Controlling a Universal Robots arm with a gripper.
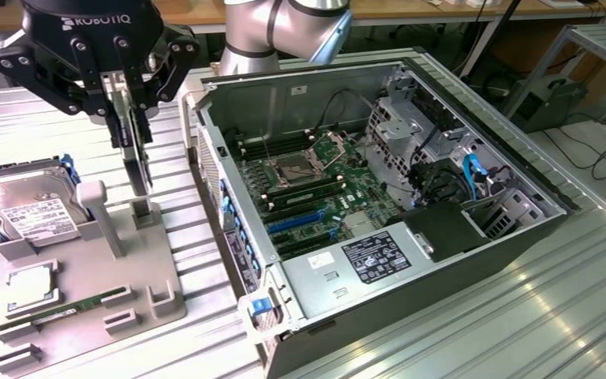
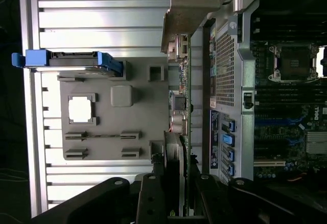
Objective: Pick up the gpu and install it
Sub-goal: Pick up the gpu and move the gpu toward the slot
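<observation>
gpu [image 1: 135, 158] hangs upright in the gripper [image 1: 129, 109], a thin dark card on edge, over the edge of the grey holder plate [image 1: 155, 292] that faces the computer case [image 1: 514, 229]. in the exterior view its lower end shows at the top of the slotted post [image 1: 143, 213] at that edge of the plate; how high it is above the post, or whether card and post touch, i cannot tell. in the wrist view the gpu [image 2: 180, 106] is seen edge-on, running away from the gripper [image 2: 179, 196], with its silvery bracket [image 2: 186, 4] at the far end.

the pincer is closed partway, its black fingers [image 2: 150, 203] pressed on the two flat faces of the card, so it has hold of the gpu at the card's upper end.

on the holder plate [image 2: 110, 142], the hard drive [image 1: 29, 209] with its blue rails stands tilted at the edge farthest from the case, the square processor [image 1: 31, 283] lies flat near the middle of that same side, and the green memory stick [image 1: 61, 309] lies along the plate's front edge in the exterior view.

the plate and the case sit side by side on the slatted metal table [image 1: 492, 339]. the case lies open on its side, motherboard [image 1: 314, 197] facing up, well apart from the card.
</observation>
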